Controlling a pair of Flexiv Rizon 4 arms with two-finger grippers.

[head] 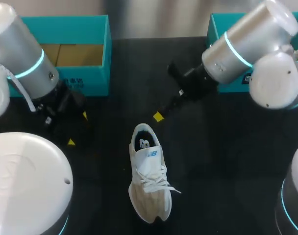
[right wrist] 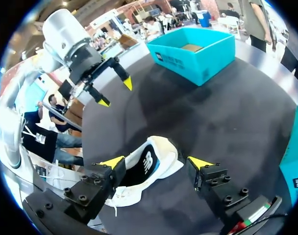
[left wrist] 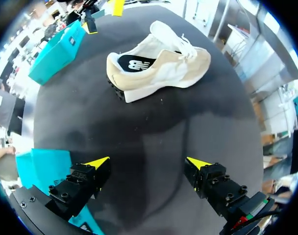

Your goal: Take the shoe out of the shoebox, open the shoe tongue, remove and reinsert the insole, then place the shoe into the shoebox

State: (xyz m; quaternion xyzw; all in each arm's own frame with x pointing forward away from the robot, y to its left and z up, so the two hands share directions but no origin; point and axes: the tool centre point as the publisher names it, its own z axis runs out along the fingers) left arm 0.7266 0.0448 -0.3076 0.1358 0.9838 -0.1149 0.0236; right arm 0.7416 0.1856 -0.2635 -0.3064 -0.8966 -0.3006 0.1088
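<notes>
Left gripper [left wrist: 146, 161] spread, empty | right gripper [right wrist: 156, 161] spread, empty | shoe [head: 149, 176] on table [head: 227, 147], outside shoebox [head: 102, 58]

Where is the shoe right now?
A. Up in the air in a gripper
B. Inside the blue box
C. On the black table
C: the shoe stands on its sole on the black table, outside the teal shoebox.
</notes>
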